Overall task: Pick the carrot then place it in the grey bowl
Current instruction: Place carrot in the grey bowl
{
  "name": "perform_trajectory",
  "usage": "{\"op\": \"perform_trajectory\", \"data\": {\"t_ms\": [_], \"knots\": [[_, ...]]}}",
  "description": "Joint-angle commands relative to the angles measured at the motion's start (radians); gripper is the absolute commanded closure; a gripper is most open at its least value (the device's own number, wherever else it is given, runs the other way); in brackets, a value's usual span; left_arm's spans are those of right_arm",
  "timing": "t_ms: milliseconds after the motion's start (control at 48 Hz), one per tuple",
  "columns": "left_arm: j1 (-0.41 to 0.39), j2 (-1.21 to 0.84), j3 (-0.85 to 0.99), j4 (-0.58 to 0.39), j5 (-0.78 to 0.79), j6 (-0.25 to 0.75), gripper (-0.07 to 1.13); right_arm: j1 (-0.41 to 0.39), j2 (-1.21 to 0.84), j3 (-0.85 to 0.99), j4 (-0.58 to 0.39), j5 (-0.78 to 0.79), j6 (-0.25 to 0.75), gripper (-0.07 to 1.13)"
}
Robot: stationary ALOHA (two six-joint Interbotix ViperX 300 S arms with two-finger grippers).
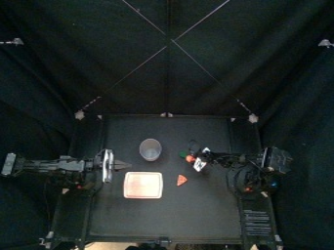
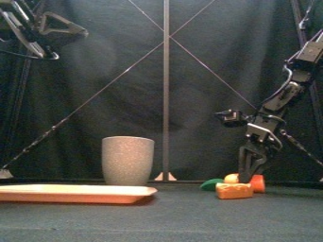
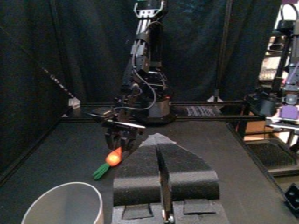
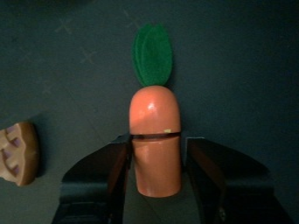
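L arm rests at the table's (image 2: 190, 222) left edge, its L gripper (image 3: 163, 171) empty, jaws pressed nearly together, taking no part. The pink tray (image 2: 76, 193) lies flat at front left w/ nothing on it. Just behind the tray's right end stands the tall grey cup (image 2: 127, 160), upright, mouth clear. Right of the cup, well apart from it, a small orange toy (image 2: 233, 191) sits on the table. Just behind that toy is the carrot (image 4: 156, 114), low over the table, whether lifted or touching cannot be told. The R gripper (image 4: 158, 150) clamps its thick orange end, one jaw each side, green leaf pointing away from the wrist.

Step in hand, by the look of it: grip made, lift and carry to come. Judged from here, the lift should go straight up first, so the leaf end clears the toy alongside. The carry then needs enough height to pass over the cup's rim, not into its wall; a tall cup could tip if nudged. Most of the carrot sticks out past the jaws, so it could swing; a slow move suits. Best to centre it over the mouth, leaf end down, before letting go.
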Motion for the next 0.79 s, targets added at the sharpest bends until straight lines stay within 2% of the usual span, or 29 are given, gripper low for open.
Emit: {"op": "perform_trajectory", "data": {"t_ms": [21, 104, 167, 354, 500, 792], "knots": [[0.002, 0.0, -0.02, 0.002, -0.006, 0.002, 1.08, 0.003, -0.006, -0.017, 0.0, -0.006, 0.002, 0.55], [0.002, 0.0, -0.02, 0.002, -0.008, 0.002, 1.08, 0.002, -0.006, -0.02, 0.005, -0.006, 0.003, 0.66], [-0.002, 0.0, -0.02, 0.002, -0.006, 0.002, 1.08, 0.002, -0.008, -0.031, 0.006, -0.006, 0.002, 0.7], [-0.002, 0.0, -0.02, 0.002, -0.006, 0.002, 1.08, 0.011, -0.064, -0.127, 0.006, 0.009, 0.003, 0.69], [0.002, 0.0, -0.018, 0.002, -0.006, 0.002, 1.08, 0.057, -0.094, -0.256, 0.005, 0.049, 0.002, 0.69], [0.002, -0.002, -0.017, 0.002, -0.006, 0.002, 1.08, 0.121, -0.028, -0.502, -0.003, 0.067, -0.005, 0.69]]}}
